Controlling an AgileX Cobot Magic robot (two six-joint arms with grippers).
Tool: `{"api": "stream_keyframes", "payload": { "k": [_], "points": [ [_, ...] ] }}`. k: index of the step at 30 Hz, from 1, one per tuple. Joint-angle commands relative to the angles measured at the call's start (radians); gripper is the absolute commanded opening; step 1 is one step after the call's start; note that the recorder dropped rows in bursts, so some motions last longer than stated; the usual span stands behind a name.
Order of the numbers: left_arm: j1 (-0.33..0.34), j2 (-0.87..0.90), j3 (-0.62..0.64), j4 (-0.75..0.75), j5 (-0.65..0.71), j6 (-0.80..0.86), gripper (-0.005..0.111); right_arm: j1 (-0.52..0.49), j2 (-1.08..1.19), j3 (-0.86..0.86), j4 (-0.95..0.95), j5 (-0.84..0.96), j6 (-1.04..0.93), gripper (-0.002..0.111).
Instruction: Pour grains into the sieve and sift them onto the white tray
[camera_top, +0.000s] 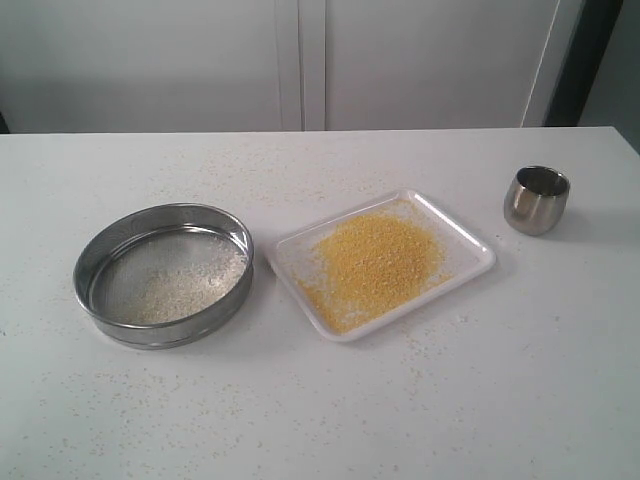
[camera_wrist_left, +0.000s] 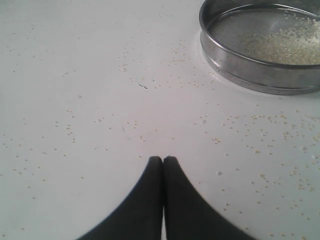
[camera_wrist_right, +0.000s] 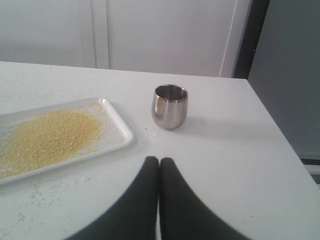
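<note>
The round steel sieve (camera_top: 163, 273) (camera_wrist_left: 262, 45) stands on the table at the left, with pale whitish grains (camera_top: 185, 285) lying on its mesh. To its right the white tray (camera_top: 470, 245) (camera_wrist_right: 117, 127) holds a heap of golden-yellow grains (camera_top: 372, 262) (camera_wrist_right: 47, 136). Neither arm shows in the exterior view. My left gripper (camera_wrist_left: 163, 159) is shut and empty over bare table, some way from the sieve. The black fingers of my right gripper (camera_wrist_right: 159, 160) are also shut with nothing between them, short of the tray's corner and the steel cup.
A small rounded steel cup (camera_top: 536, 199) (camera_wrist_right: 170, 106) stands upright to the right of the tray. Stray grains speckle the white table (camera_top: 320, 400). The table's right edge (camera_wrist_right: 280, 140) runs well clear of the cup. A white wall stands behind.
</note>
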Motion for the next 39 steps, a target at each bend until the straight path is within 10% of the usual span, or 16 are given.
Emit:
{"api": "stream_keyframes", "payload": {
  "k": [1, 39],
  "points": [
    [-0.008, -0.004, 0.01, -0.004, 0.012, 0.0, 0.0, -0.001, -0.005, 0.055, -0.008, -0.025, 0.0, 0.0],
    [-0.008, -0.004, 0.01, -0.004, 0.012, 0.0, 0.0, -0.001, -0.005, 0.163, -0.008, -0.085, 0.0, 0.0]
  ]
}}
